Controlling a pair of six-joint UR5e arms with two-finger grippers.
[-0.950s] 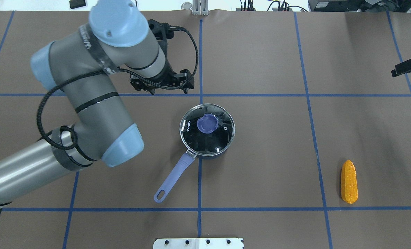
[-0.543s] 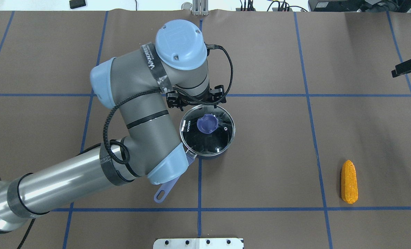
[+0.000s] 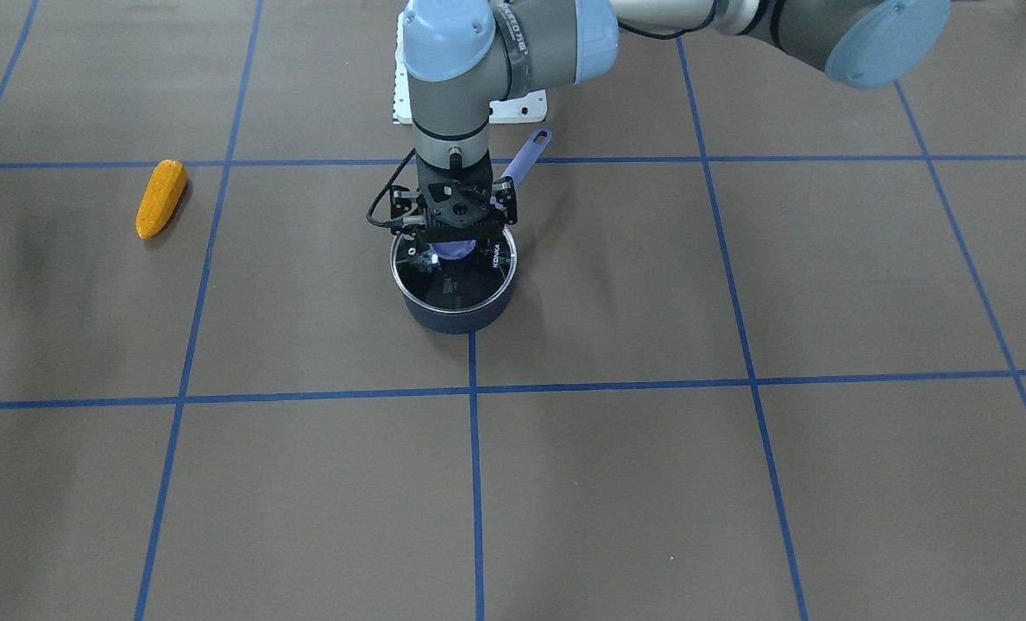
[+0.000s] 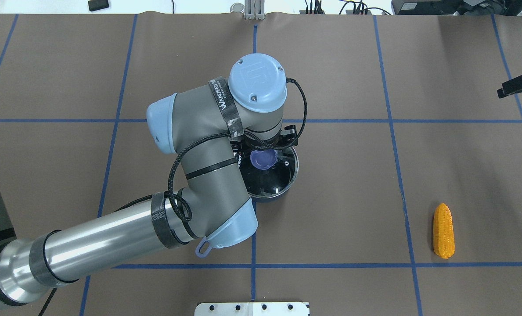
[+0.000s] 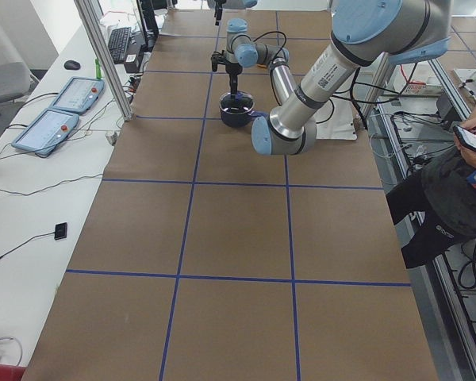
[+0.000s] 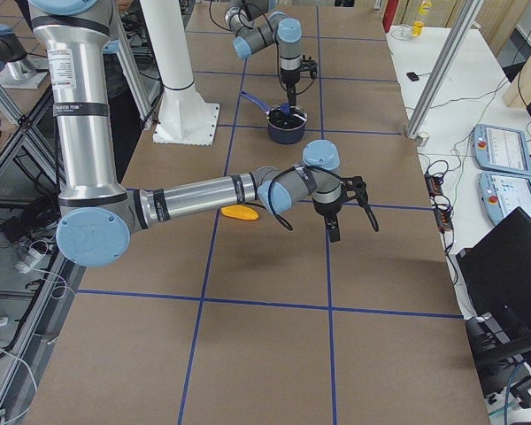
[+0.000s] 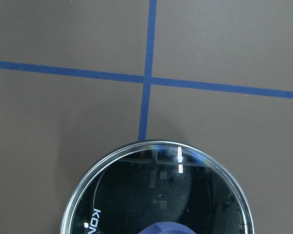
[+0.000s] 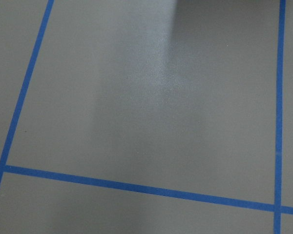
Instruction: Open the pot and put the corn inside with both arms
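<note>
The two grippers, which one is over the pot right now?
The left gripper: it hangs directly above the pot, over its glass lid and purple knob. The right gripper sits far off to the side over the table.

Left gripper [image 3: 454,244] directly above the lid knob [image 4: 263,159], pot [image 3: 456,316] on the desk [image 3: 651,285] beneath it, pot handle [image 3: 525,155] running back toward the robot, corn [image 4: 444,230] well off to the gripper's right.
</note>
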